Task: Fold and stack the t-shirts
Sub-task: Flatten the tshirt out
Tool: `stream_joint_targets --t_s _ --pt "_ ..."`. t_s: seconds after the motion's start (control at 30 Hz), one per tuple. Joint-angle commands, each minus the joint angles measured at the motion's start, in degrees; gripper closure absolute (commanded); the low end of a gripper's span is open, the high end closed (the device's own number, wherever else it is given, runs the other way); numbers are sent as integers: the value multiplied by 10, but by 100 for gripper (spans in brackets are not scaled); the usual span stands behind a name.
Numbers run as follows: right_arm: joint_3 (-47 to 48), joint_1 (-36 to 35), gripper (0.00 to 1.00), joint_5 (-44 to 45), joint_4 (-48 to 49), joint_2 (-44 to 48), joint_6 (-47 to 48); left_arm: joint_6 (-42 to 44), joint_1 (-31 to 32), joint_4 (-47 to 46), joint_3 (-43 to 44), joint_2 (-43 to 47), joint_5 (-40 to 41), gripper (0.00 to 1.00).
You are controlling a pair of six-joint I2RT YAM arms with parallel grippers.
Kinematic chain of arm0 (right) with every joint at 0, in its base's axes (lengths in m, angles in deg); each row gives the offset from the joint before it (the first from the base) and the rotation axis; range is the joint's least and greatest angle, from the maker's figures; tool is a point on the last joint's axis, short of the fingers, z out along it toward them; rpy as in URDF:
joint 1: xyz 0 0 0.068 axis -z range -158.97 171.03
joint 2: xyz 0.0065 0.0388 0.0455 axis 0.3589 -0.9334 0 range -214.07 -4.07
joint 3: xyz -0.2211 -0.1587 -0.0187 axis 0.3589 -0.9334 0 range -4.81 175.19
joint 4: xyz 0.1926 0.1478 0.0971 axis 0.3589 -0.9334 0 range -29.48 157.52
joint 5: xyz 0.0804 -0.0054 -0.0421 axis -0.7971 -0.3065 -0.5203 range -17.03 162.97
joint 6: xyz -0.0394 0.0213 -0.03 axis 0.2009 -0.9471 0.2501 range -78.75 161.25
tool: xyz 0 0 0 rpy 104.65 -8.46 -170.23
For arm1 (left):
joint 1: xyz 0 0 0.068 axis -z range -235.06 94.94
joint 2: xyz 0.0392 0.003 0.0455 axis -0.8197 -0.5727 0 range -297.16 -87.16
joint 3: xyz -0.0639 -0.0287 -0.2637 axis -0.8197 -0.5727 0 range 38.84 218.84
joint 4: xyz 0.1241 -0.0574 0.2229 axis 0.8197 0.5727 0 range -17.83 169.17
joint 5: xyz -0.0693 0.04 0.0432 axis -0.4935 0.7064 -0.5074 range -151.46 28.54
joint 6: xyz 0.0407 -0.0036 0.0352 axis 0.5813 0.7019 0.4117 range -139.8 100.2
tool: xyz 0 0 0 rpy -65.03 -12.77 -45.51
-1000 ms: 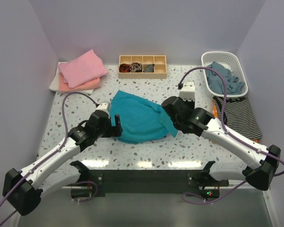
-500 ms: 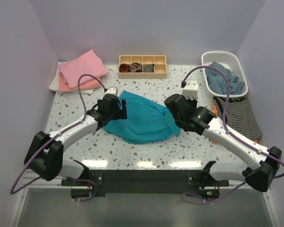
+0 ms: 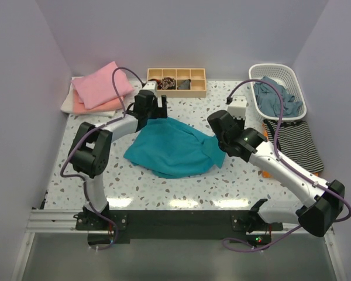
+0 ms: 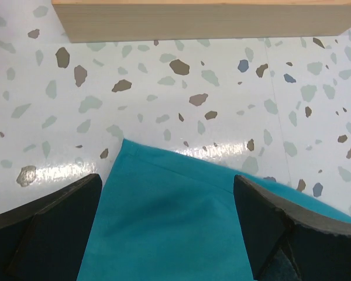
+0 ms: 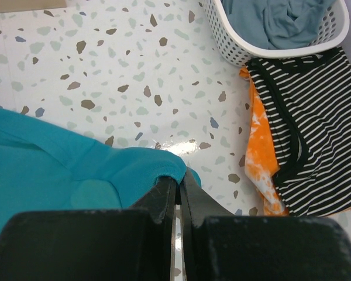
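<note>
So the teal t-shirt (image 3: pixel 172 146) is lying loose and crumpled on the table (image 3: pixel 105 170), just on the robot's side of the wooden box (image 3: pixel 176 82). Its long axis runs roughly parallel to the box's long side.

The bit that matters: the shirt's box-side corner pokes up right between the fingers of the left gripper (image 4: pixel 167 181). Those fingers are spread wide, one on either side of the corner, with the point of the corner aimed at the box and bare table between the two. Nothing is pinched there yet. The rest of the cloth trails away from the box, back under the wrist. The left arm is clearly the nearer one to this corner.

The right gripper (image 5: pixel 178 182) sits at the shirt's other end, off toward the box's right-hand side, with its jaws pressed together on a fold of teal edge.

My guess is the next move is dropping the left jaws straight down and closing on that corner, so both ends are held for spreading it flat.

Left of the box, the pink t-shirt (image 3: pixel 102 85) sits on top of a peach one (image 3: pixel 88 106) and a white one (image 3: pixel 67 104), all folded.
</note>
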Motion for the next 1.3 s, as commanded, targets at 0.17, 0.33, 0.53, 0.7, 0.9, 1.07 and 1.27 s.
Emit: stream_joint_targets --t_s 0.17,0.33,0.53,0.7,0.9,1.07,1.27 --pt "-6 23 100 -22 38 0 15 20 -21 -20 113 -122 -38 0" --pt "-6 28 100 -29 41 -1 15 23 -23 -12 120 -151 -27 0" --pt "-5 33 100 -37 46 -5 19 31 -25 3 132 -174 -22 2" --pt "-6 33 100 -37 44 -1 19 30 -25 -3 94 -145 -46 43" --pt "-11 35 100 -44 46 5 15 23 -25 -16 28 -98 -43 56" --pt "-14 37 100 -48 44 8 13 27 -25 -10 25 -101 -42 77" --pt "-17 39 100 -42 44 16 17 35 -25 8 50 -99 -46 100"
